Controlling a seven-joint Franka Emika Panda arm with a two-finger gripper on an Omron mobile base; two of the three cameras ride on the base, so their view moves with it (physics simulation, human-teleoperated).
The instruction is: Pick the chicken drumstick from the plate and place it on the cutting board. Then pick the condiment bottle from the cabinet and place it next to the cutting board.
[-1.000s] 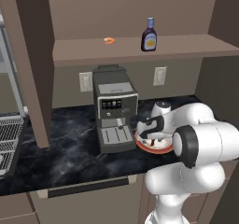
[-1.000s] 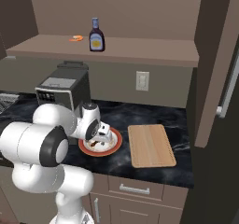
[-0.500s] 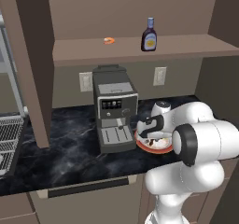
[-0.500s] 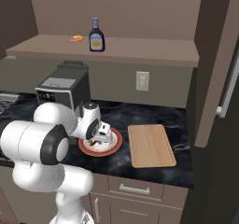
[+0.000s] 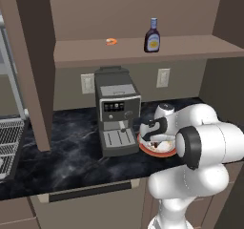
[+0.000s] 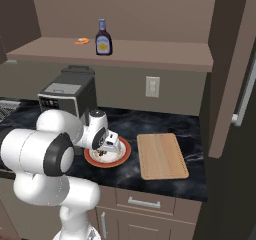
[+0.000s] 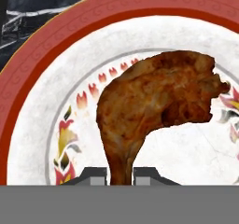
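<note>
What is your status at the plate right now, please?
Tool shut on chicken drumstick bone end. Drumstick not yet lifted off plate. Cutting board clear.

plate (image 7: 32, 78): rim cut off by the hand view's left, top and right edges
chicken drumstick (image 7: 154, 106): thin bone end hidden between the finger tips (image 7: 95, 175)
plate from the left base view: partly hidden behind the arm
small orange item (image 5: 111, 41) on the cabinet shelf (image 5: 95, 56): too small to tell

drumstick (image 7: 154, 101): brown, on red-rimmed plate (image 7: 28, 78) | board (image 6: 161, 155): beside plate | bottle (image 6: 103, 37): upright on shelf
</note>
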